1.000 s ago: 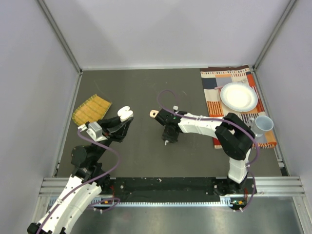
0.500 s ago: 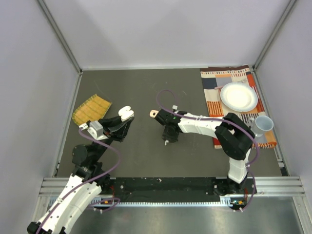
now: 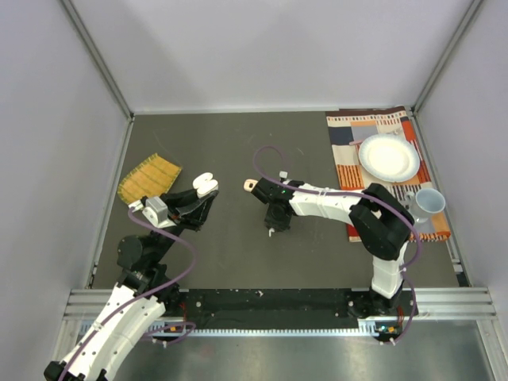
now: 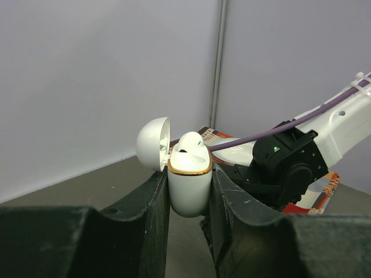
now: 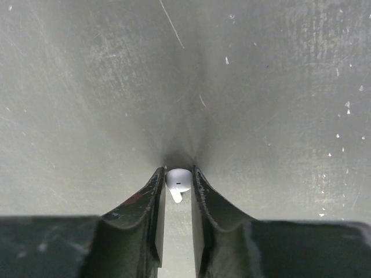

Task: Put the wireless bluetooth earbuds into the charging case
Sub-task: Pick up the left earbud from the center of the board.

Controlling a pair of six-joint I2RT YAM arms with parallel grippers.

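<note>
The step in hand is the pick-up of a loose earbud for loading. The right pincer (image 5: 178, 174) is down on the bench (image 5: 261, 87), its fingers narrowed to a slit around a white earbud (image 5: 178, 180) that lies between them. They seem to touch the bud's head on both sides, and its short stem points back toward the wrist. The left pincer (image 4: 188, 174) is clamped on the body of the white charging case (image 4: 188, 194) and holds it upright above the bench's left side. The case's lid (image 4: 152, 143) is swung open to the left. One seated earbud (image 4: 191, 143) already fills a slot inside the gold rim, and I cannot make out the slot beside it. Next, I judge, the right arm must lift without letting so tiny a piece twist, carry it left, and lower it stem-first into the free slot. A small peach item (image 3: 249, 186) lies just beyond the right arm, but I cannot tell what it is. The plate (image 3: 388, 156) and cup (image 3: 429, 202) on the striped cloth (image 3: 349, 143) stand well apart from this; what the cup holds is not visible.
</note>
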